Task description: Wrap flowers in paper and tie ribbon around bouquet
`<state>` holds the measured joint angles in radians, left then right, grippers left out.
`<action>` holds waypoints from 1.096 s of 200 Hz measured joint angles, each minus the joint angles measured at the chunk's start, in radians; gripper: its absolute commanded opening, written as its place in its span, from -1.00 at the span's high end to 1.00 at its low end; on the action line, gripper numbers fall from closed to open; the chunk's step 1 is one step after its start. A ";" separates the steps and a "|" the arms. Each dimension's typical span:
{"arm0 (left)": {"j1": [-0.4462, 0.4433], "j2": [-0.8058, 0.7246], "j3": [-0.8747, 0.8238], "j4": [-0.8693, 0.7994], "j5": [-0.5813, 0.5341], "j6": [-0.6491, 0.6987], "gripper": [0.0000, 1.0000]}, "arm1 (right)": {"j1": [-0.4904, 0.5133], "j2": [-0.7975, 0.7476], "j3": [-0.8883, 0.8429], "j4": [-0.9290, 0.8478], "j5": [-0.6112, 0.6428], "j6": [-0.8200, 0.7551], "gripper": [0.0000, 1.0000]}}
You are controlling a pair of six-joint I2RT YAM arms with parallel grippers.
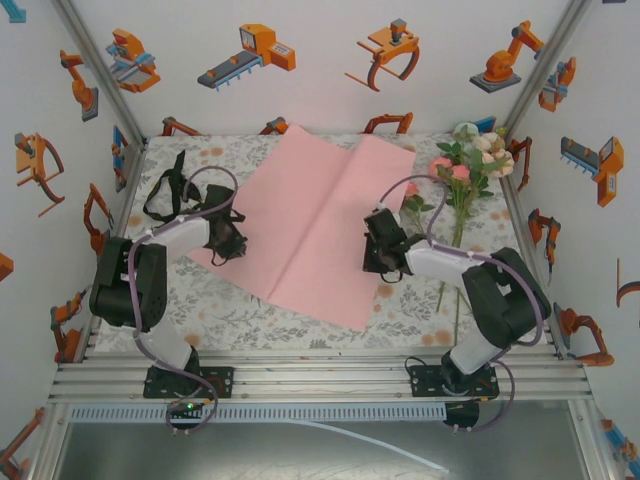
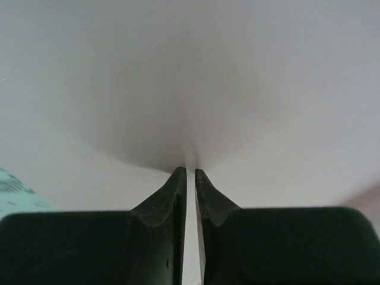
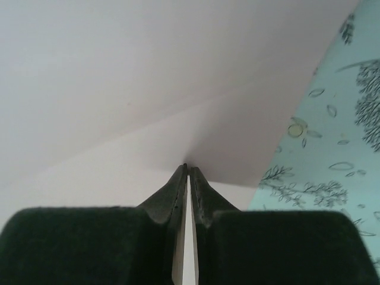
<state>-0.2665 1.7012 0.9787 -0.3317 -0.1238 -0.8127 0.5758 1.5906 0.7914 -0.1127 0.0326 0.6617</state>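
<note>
While left hand (image 2: 190,171) and right hand (image 3: 188,167) touch it, paper (image 1: 310,220) lies pink-side up.

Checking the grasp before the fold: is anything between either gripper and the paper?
Nothing visible. The left gripper and the right gripper are each nearly shut, tips on top of the paper; flowers and ribbon lie beside it.

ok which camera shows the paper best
Top external: the whole paper shows, spread pink side up on the table. The wrist views give close pale patches of it, under the fingertips of the left gripper and the right gripper.
</note>
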 measured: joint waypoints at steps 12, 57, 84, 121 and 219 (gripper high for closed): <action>0.037 0.026 0.029 0.006 -0.034 0.021 0.64 | 0.034 -0.039 -0.050 0.019 -0.022 0.041 0.78; 0.094 0.114 0.135 0.030 -0.070 0.080 0.58 | 0.209 -0.150 -0.153 0.008 -0.134 0.181 0.41; 0.098 0.107 0.125 0.067 -0.047 0.120 0.41 | 0.186 -0.249 -0.127 -0.078 -0.118 0.179 0.20; 0.058 0.011 0.049 0.070 -0.007 0.153 0.29 | -0.010 -0.194 0.093 -0.074 -0.065 0.085 0.22; -0.092 0.037 0.037 0.090 -0.015 0.160 0.28 | -0.130 0.264 0.388 0.017 -0.021 -0.078 0.21</action>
<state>-0.3584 1.7382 1.0157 -0.2420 -0.1390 -0.6529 0.4458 1.8545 1.1790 -0.0959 0.0120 0.5838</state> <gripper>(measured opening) 0.360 0.372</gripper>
